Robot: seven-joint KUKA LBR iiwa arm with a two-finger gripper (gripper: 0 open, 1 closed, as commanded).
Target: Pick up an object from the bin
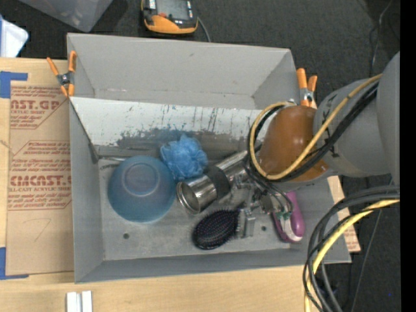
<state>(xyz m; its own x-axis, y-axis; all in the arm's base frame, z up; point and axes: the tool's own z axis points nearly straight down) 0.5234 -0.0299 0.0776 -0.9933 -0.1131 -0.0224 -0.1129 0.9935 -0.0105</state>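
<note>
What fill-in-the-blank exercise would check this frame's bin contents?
1. The bowl at the left of the bin is ___ in colour.
2. The metal cup lies on its ___.
3. The oval hairbrush is ___ in colour.
4. The mesh bath puff matches the ___ in colour.
Missing words: blue; side; black; bowl.

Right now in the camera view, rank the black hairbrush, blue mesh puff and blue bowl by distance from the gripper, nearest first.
1. Black hairbrush: front of the bin, just left of the gripper.
2. Blue mesh puff: near the back wall, further left.
3. Blue bowl: far left of the bin floor.
</note>
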